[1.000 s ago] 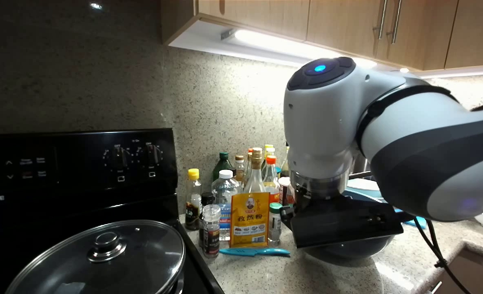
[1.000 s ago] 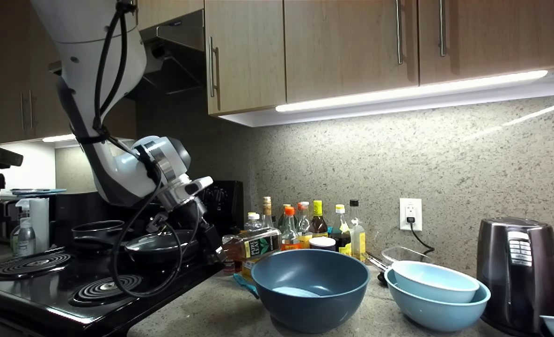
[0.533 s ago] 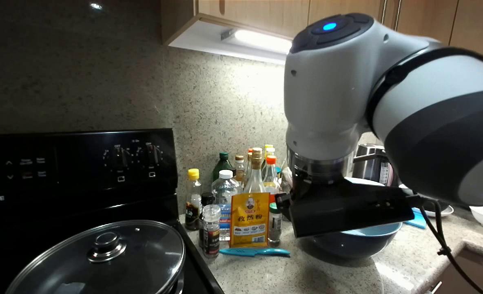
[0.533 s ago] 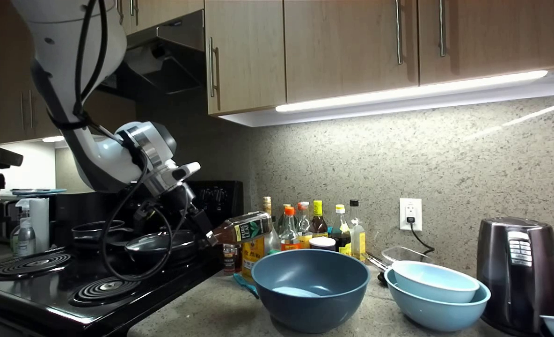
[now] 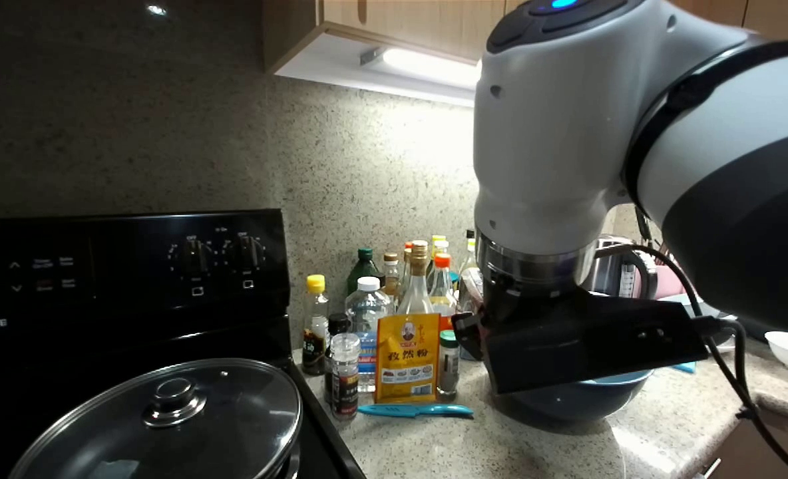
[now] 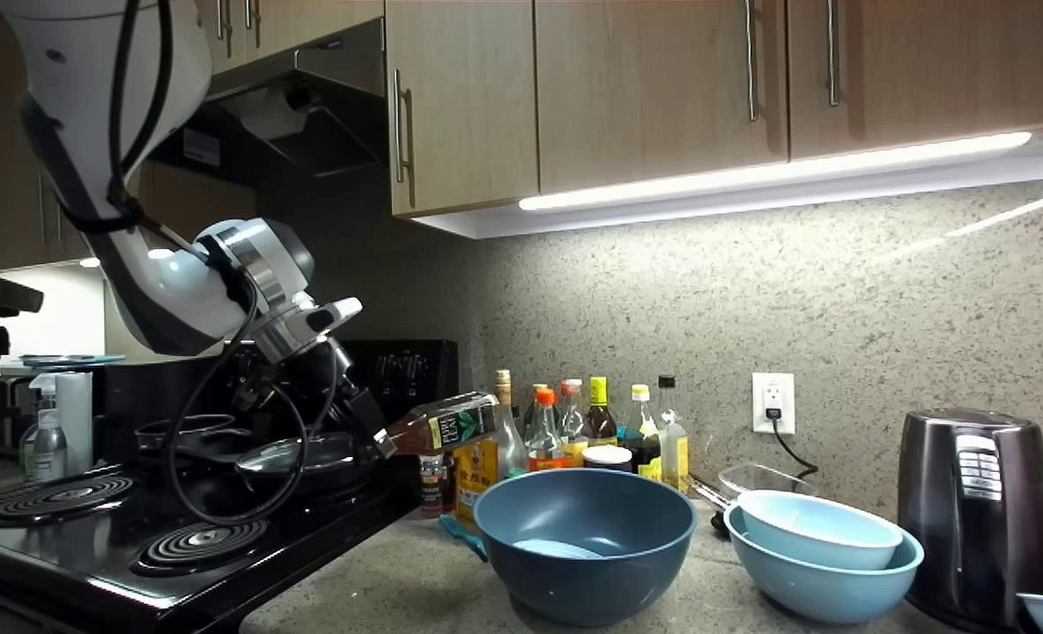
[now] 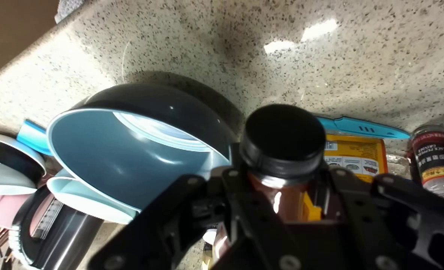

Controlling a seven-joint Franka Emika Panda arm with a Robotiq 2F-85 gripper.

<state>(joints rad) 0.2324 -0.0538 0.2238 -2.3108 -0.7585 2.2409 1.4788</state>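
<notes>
Gripping brown bottle (image 6: 453, 423) by neck (image 7: 272, 198) — my gripper (image 6: 386, 442) clamped behind black cap (image 7: 284, 131); bottle tilts cap-down over counter (image 6: 380, 577), near dark blue bowl (image 6: 588, 572). Firm squeeze, slow turns advised — off-centre weight could twist it.

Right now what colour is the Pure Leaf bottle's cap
The cap is black, clearest in the wrist view.

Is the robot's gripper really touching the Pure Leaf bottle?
Touching. The wrist view shows the gripper pinching the Pure Leaf bottle by its neck from both sides, just below the black cap.
</notes>
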